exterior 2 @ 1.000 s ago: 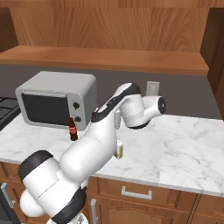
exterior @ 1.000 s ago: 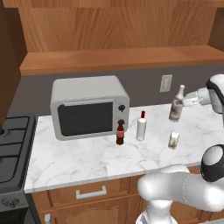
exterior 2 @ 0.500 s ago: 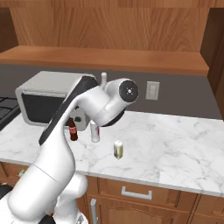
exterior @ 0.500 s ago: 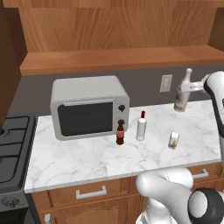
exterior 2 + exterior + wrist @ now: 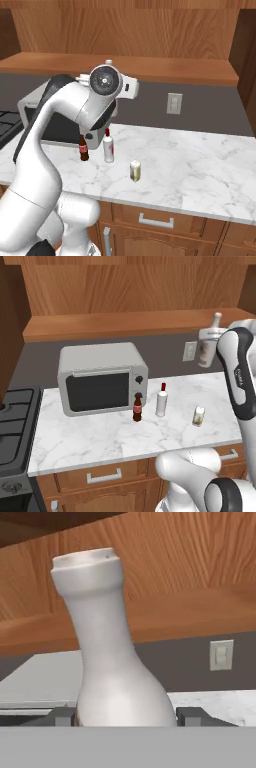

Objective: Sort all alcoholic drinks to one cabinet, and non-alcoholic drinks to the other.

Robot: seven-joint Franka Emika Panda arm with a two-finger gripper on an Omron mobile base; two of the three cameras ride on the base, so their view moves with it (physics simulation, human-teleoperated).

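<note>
My gripper (image 5: pixel 204 347) hangs high at the right, just under the upper cabinets, shut on the pale grey-white long-necked bottle (image 5: pixel 207 341). In the hand view this bottle (image 5: pixel 117 662) stands upright between my dark fingertips (image 5: pixel 192 716). On the counter stand the small dark cola bottle (image 5: pixel 137 408) (image 5: pixel 83 148), the white bottle with red cap (image 5: pixel 161 401) (image 5: pixel 108 147) right beside it, and the short cream can (image 5: pixel 199 416) (image 5: pixel 134 170) further right. My own arm hides the hand and most of the held bottle in the right base view.
A grey microwave (image 5: pixel 100 378) sits at the back left of the marble counter (image 5: pixel 100 441), with a black stove (image 5: pixel 12 406) beyond its left end. A wall outlet (image 5: pixel 174 103) is on the backsplash. Wooden upper cabinets (image 5: pixel 125 286) hang overhead, drawers below.
The arm has lifted the grey-white bottle from just above the counter's right side up toward the underside of the upper cabinets. The other drinks have not moved.
</note>
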